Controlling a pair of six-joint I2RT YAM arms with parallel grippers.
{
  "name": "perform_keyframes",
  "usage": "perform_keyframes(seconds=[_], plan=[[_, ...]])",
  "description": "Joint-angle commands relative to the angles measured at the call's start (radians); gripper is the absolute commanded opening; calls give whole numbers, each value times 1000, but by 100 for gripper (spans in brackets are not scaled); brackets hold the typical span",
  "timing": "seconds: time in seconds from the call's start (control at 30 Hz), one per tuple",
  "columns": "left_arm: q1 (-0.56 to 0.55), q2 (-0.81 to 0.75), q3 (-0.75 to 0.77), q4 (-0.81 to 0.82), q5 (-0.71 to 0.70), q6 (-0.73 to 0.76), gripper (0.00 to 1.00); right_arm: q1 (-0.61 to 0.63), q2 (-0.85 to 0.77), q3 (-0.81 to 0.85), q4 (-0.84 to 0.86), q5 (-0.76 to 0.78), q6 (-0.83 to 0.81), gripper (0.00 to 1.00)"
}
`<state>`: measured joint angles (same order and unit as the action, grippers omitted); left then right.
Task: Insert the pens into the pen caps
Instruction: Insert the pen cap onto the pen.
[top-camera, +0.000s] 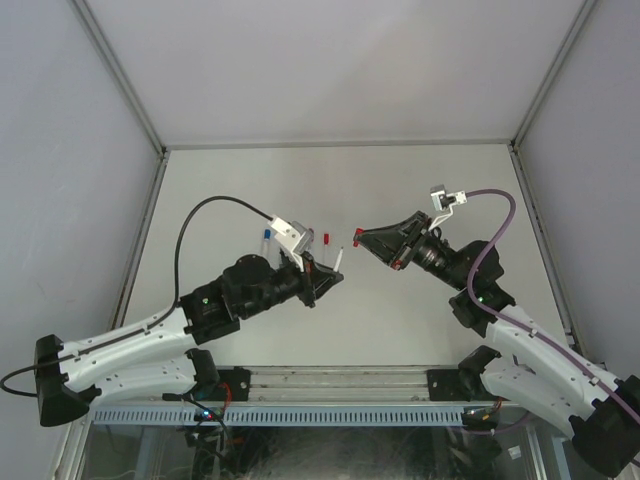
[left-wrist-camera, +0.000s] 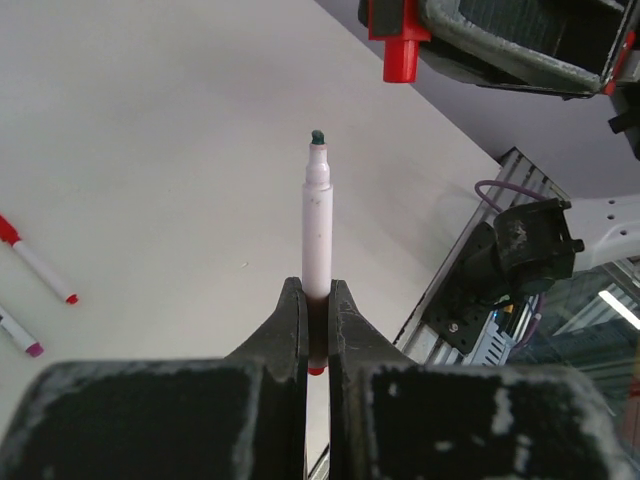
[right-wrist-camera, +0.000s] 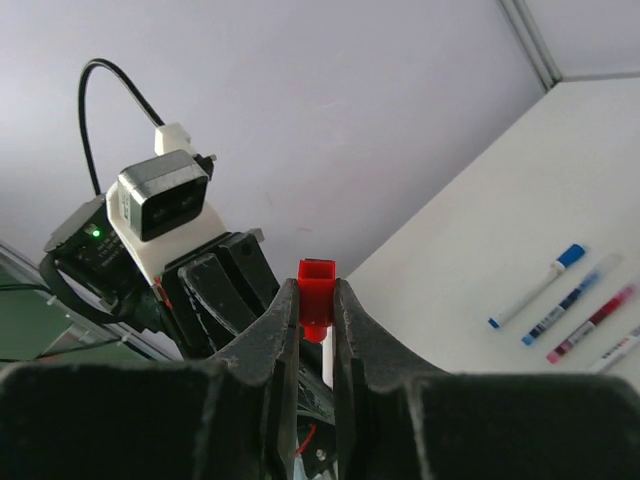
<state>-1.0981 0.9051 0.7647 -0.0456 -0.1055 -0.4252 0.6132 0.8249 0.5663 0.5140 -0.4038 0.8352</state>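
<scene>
Left claw (left-wrist-camera: 318, 292) was clamped on the lower barrel of an uncapped pen (left-wrist-camera: 317, 215), dark tip pointing away from me. My right claw (right-wrist-camera: 316, 305) pinched the red cap (right-wrist-camera: 317, 285) between its fingers. I saw tip and cap near each other above the table (top-camera: 400, 320), not touching. Spare pens (right-wrist-camera: 533, 288) lay on the table, well apart from both claws.

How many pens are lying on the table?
4, side by side: blue-capped pen, blue-printed pen, magenta pen, fourth pen cut off at the edge. Others may be hidden.
</scene>
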Motion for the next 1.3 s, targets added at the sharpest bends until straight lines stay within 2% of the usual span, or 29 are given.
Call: perform_keyframes(seconds=[0.0, 0.47, 1.27], plan=[[-12, -22, -9, 84, 57, 41, 0, 12, 2, 50, 128, -30, 57, 0], [-31, -18, -3, 96, 76, 57, 0, 22, 14, 51, 72, 48, 123, 0], [-33, -12, 4, 96, 60, 62, 0, 53, 15, 50, 32, 12, 99, 0]])
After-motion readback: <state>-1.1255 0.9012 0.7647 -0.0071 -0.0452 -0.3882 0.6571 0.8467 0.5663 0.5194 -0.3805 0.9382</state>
